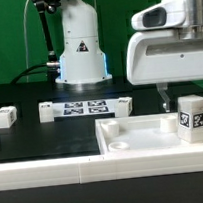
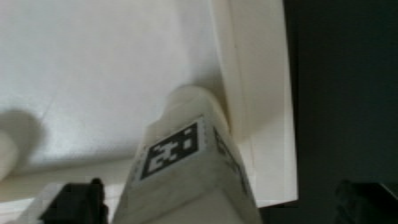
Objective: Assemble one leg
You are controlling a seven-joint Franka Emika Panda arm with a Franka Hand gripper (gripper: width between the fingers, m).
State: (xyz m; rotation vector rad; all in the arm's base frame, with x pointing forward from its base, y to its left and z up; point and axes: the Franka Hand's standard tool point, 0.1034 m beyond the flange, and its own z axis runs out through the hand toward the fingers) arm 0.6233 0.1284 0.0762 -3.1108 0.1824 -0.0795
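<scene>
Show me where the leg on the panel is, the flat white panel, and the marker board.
leg (image 1: 193, 116), exterior view, tagged front face.
flat white panel (image 1: 144, 143), exterior view, bare top surface.
marker board (image 1: 85, 108), exterior view, middle of its tag row.

I'm seeing the leg (image 1: 192, 116) looking like smooth white plastic with matt printed tags; the panel (image 1: 133, 139) under it is showing the same smooth, faintly glossy plastic, and the table (image 1: 33, 136) is reading matt black

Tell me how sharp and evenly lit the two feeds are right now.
Exterior view: soft and grainy, evenly lit, the leg readable on the white panel. Wrist view: leg blurred from closeness, its shadow on the panel, dark beyond the edge.
</scene>
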